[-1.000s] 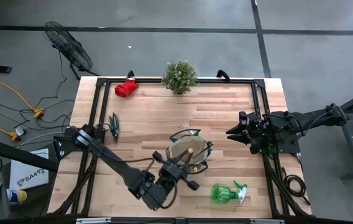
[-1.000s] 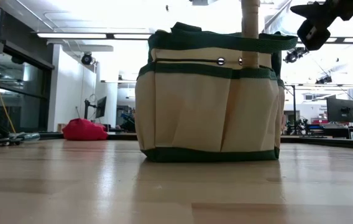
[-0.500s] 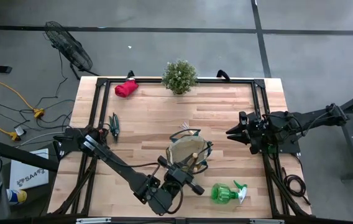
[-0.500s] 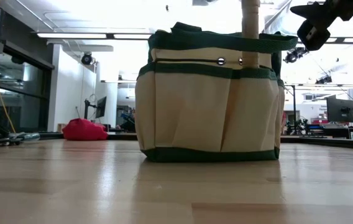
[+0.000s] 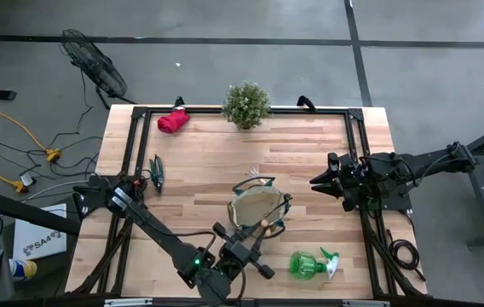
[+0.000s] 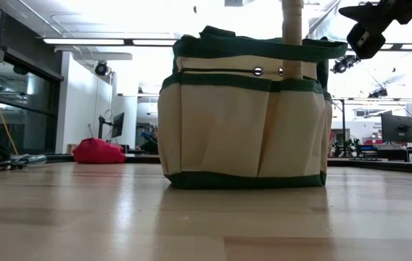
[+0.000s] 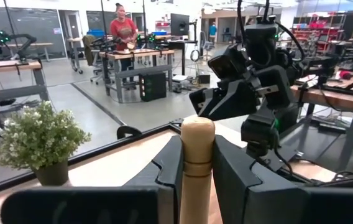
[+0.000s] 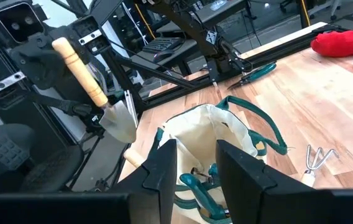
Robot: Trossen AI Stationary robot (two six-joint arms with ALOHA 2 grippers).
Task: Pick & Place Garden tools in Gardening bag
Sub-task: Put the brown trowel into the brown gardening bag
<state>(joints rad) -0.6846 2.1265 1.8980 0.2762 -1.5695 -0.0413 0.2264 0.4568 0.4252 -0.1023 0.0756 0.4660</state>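
The tan gardening bag [image 5: 257, 207] with green trim stands on its base mid-table. A wooden handle [image 6: 291, 20] rises out of it. My left gripper [image 5: 255, 234] hovers at the bag's near rim, shut on a wooden-handled trowel [image 8: 99, 93]. At the table's right edge my right gripper [image 8: 195, 165] waits open, holding nothing. The green spray bottle [image 5: 310, 264] lies near the front edge, and the shears [image 5: 157, 170] lie at the left. The red glove bundle [image 5: 172, 121] rests far left. A small hand rake [image 8: 318, 157] lies beside the bag. My left gripper pinches the trowel's wooden handle [image 7: 196, 163] between its two fingers [image 7: 167, 168], which lie level and across it, coming from the table's near side. The handle's rounded end [image 7: 197, 124] sticks up past the fingers. The blade [image 8: 120, 121] hangs below, tilted, clear of table and bag.
A potted plant [image 5: 246, 104] stands at the far edge, behind the bag. Bare wood lies between the bag and my right arm [image 5: 370, 179]. The black frame rail [image 5: 225, 109] runs around the table. In the room beyond, a person stands at a workbench.
My left gripper has drawn back toward the table's near edge and sunk a little, carrying the trowel. The handle's end has gone from above the bag's middle to its near rim. The bag has not moved.
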